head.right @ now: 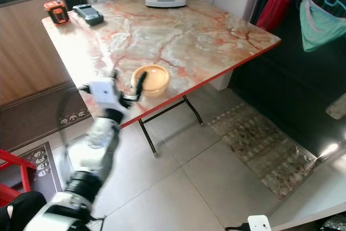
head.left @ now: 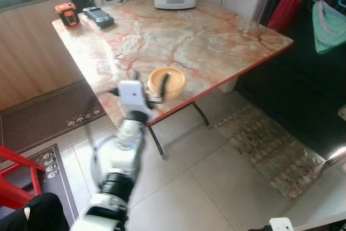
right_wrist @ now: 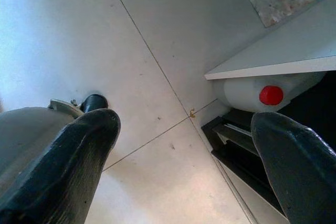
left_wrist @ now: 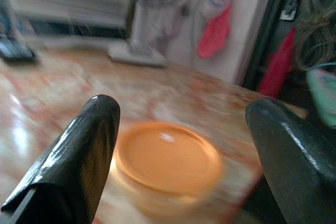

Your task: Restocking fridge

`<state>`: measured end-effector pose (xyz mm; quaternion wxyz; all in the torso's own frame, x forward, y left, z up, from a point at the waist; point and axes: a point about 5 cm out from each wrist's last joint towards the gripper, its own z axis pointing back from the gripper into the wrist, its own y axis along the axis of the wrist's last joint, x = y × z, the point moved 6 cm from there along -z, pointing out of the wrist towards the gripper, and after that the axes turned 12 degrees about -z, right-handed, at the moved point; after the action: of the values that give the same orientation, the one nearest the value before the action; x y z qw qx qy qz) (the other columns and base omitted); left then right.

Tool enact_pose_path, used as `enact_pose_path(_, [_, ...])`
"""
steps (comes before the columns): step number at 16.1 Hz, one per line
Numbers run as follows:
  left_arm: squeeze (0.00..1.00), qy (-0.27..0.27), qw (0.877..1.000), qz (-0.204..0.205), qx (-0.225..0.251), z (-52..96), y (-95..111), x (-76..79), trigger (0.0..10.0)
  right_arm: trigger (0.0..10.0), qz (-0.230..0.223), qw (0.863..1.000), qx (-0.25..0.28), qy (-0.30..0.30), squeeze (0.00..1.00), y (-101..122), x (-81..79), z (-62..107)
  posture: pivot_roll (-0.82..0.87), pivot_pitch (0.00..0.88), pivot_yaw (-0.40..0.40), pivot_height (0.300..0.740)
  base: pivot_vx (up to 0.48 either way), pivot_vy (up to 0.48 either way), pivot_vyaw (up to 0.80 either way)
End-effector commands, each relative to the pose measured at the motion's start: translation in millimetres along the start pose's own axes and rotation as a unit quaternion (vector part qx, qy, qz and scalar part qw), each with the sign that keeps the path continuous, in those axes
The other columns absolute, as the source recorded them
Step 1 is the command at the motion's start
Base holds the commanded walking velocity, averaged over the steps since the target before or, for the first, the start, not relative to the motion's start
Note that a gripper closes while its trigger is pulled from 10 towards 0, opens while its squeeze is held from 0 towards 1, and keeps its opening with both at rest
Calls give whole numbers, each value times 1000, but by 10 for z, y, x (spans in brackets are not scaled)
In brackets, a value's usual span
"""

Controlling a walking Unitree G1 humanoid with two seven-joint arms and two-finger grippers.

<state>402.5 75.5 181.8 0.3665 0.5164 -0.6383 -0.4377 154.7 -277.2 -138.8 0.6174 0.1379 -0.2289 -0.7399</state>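
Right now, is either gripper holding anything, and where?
Nothing held. Left gripper is open, fingers above and short of the orange tub. Right gripper hangs open.

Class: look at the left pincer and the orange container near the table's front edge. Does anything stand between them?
Nothing visible does. The left pincer is open, its fingers above and short of the orange container, with only bare marble table between.
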Motion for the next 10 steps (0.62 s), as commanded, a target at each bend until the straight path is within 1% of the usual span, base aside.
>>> enact_pose_path(1, [0, -11, 1000, 13, -2, -17, 18, 23, 10000, 10000, -9, 1000, 4, -5, 0, 6, 36, 6, 56, 86, 14, 740, 0, 0, 0])
enact_pose_path(2, [0, -48, 997, -64, -10, 3, -49, 133, 10000, 10000, 8, 1000, 7, -1, 0, 54, 29, -1, 29, 75, 24, 740, 0, 0, 0])
enact_pose_path(3, [0, -53, 996, -77, -13, -8, -61, 146, 10000, 10000, 12, 1000, 10, 1, 0, 89, 33, -4, 29, 73, 25, 740, 0, 0, 0])
enact_pose_path(4, [0, -56, 996, -70, -13, -29, -48, 131, 10000, 10000, 14, 1000, 15, 2, 0, 122, 33, -7, 26, 71, 29, 740, 0, 0, 0])
enact_pose_path(5, [0, -50, 996, -78, -10, -65, -30, 66, 10000, 10000, 31, 999, 15, 8, 0, 149, 17, -12, 16, 69, 34, 740, 0, 0, 0])
enact_pose_path(6, [0, -45, 996, -74, -10, -78, -21, 40, 10000, 10000, 42, 999, 14, 12, 0, 159, 8, -14, 16, 69, 34, 740, 0, 0, 0])
enact_pose_path(7, [0, -31, 996, -89, -3, -83, 15, -50, 10000, 10000, 77, 997, 11, 27, 0, 161, -38, -16, 8, 53, 44, 740, 0, 0, 0])
enact_pose_path(8, [0, -17, 996, -89, -5, -91, 20, -111, 10000, 10000, 86, 996, 9, 33, 0, 155, -58, -16, 7, 52, 46, 740, 0, 0, 0])
enact_pose_path(9, [0, -10, 996, -86, -7, -96, 17, -135, 10000, 10000, 85, 996, 8, 35, 0, 152, -62, -16, 7, 52, 46, 740, 0, 0, 0])
enact_pose_path(10, [0, -6, 996, -89, -5, -116, 38, -148, 10000, 10000, 105, 994, 3, 41, 0, 154, -75, -18, 2, 55, 49, 740, 0, 0, 0])
